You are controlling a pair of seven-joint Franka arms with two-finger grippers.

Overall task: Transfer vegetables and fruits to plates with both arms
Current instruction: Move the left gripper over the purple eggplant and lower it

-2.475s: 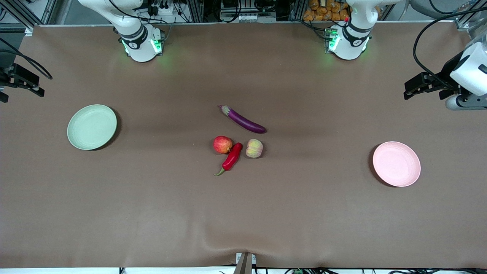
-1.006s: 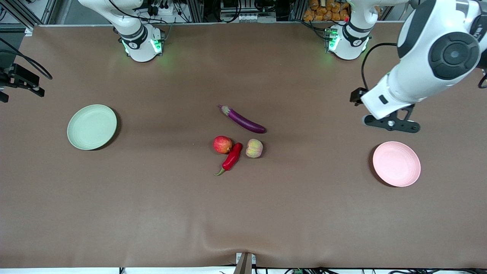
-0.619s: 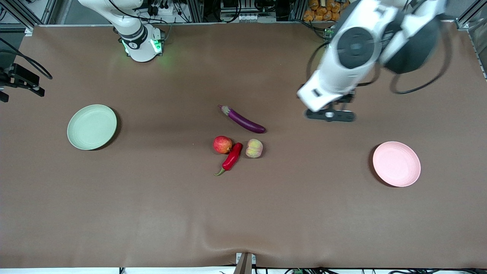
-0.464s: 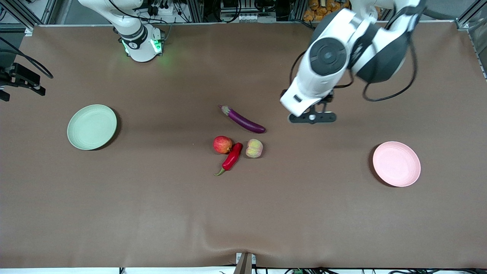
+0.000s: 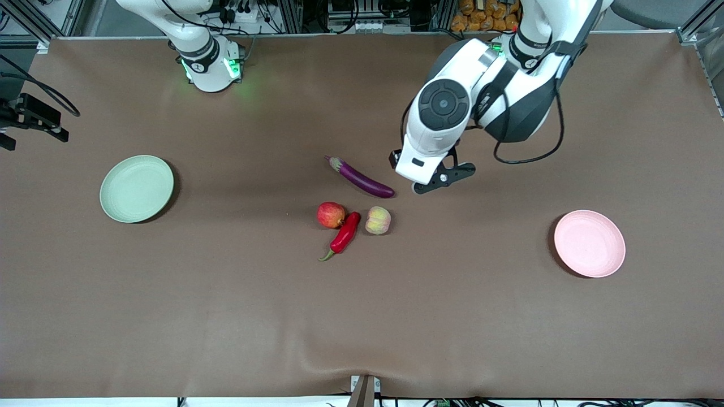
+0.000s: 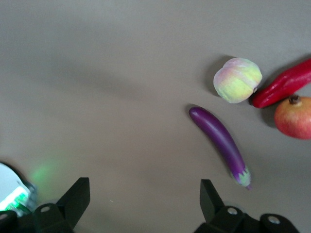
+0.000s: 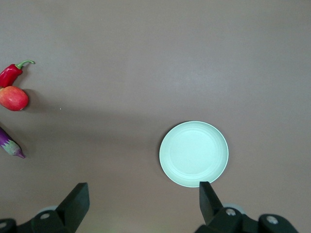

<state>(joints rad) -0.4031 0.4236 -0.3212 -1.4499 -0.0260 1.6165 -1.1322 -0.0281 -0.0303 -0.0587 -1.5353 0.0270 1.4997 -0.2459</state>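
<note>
over the brown cloth-covered desk [image 5: 169, 316] we are hovering the open left gripper [image 5: 436, 180] beside the long glossy purple eggplant [image 5: 362, 178]; next we are centring and descending. the right gripper [image 7: 141, 206], open, is waiting high above the pale green plate [image 7: 194, 153].

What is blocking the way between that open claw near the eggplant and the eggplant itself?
Nothing visible. The left gripper, open, is over bare table just off the eggplant's rounded end. The peach lies nearer the front camera, off that path.
</note>
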